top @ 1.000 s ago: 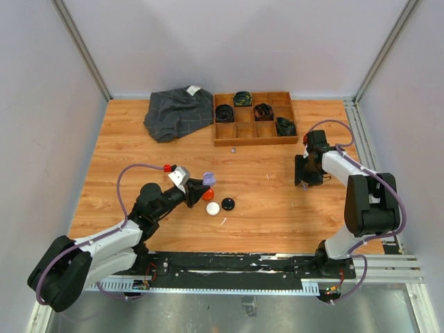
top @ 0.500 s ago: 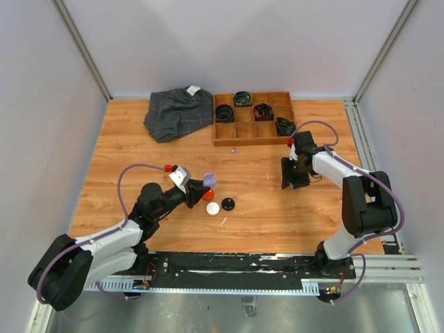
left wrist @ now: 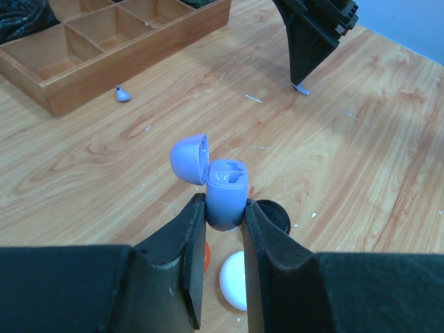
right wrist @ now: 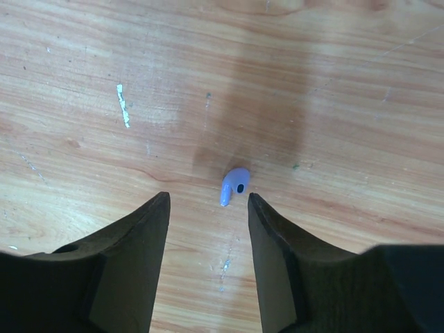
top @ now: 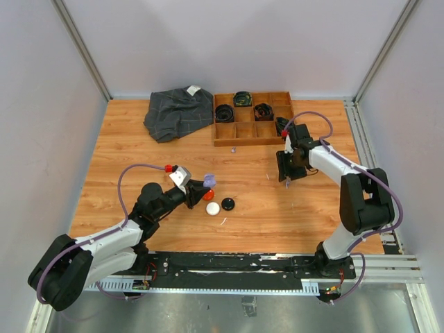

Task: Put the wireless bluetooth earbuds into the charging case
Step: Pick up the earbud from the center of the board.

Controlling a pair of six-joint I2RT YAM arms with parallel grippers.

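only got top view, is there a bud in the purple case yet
observer: no, left wrist view shows the case upright in the shut left gripper, lid tipped back, no bud showing inside
operator: is right on a bud
observer: right wrist view shows a purple earbud flat on the wood, between the fingers of the open right gripper, not gripped
operator: stem direction
observer: stem points back toward the gripper, dark spot on the head faces up
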